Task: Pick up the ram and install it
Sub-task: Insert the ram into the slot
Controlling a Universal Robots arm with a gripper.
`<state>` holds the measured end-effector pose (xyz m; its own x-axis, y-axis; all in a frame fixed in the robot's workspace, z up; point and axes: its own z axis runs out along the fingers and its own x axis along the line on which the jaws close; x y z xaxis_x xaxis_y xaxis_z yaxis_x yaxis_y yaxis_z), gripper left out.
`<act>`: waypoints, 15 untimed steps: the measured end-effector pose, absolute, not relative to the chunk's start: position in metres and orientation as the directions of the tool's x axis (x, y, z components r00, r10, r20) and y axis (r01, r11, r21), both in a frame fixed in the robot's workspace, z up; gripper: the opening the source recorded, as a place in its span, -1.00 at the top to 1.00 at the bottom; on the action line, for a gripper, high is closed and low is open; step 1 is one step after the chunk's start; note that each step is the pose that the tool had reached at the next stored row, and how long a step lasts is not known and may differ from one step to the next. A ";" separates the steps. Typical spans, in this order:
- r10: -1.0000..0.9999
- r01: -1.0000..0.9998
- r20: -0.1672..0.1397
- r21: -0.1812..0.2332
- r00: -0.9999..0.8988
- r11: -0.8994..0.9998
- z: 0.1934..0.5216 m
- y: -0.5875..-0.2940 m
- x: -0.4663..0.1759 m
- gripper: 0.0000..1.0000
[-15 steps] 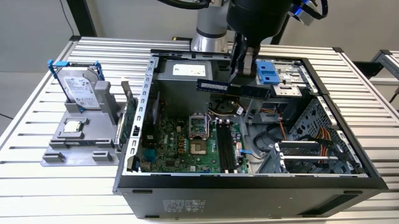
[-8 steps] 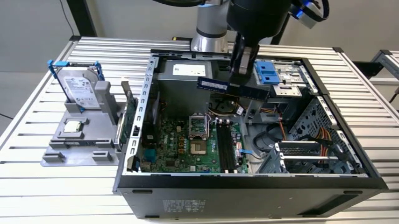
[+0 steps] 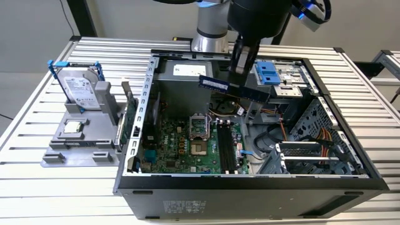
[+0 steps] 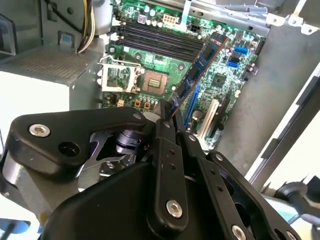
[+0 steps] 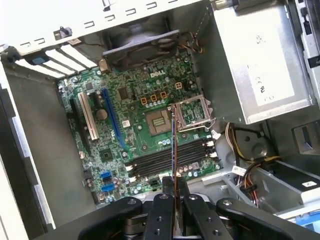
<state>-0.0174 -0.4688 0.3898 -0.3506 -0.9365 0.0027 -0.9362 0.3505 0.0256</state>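
Observation:
The ram [image 3: 234, 89] is a long blue-green stick hanging tilted above the open computer case [image 3: 250, 183], over the motherboard [image 3: 181, 150]. My gripper [image 3: 239, 77] comes down from above and is shut on it. In the second wrist view the ram [image 4: 200, 67] sticks out from my gripper [image 4: 169, 111] toward the board. It appears edge-on in the first wrist view, the ram [image 5: 173, 145] rising from my gripper [image 5: 174, 186]. The black memory slots [image 3: 226, 147] lie below, apart from the stick; the slots [image 5: 170, 157] sit beside the processor socket [image 5: 159, 121].
Left of the case, a grey holder [image 3: 78, 150] carries a silver hard drive [image 3: 81, 91] with a blue handle and a small chip [image 3: 74, 126]. A green card [image 3: 128, 117] stands by the case wall. Power supply [image 3: 184, 70], drive bays [image 3: 275, 75] and cables [image 3: 312, 140] crowd the case.

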 end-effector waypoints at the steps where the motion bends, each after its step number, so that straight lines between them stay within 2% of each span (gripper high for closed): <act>1: -0.932 -0.932 0.003 0.026 -0.361 0.361 0.390 -0.469 -0.017 1.00; 15: -0.855 -0.855 0.002 0.026 -0.518 0.518 0.390 -0.469 -0.017 1.00</act>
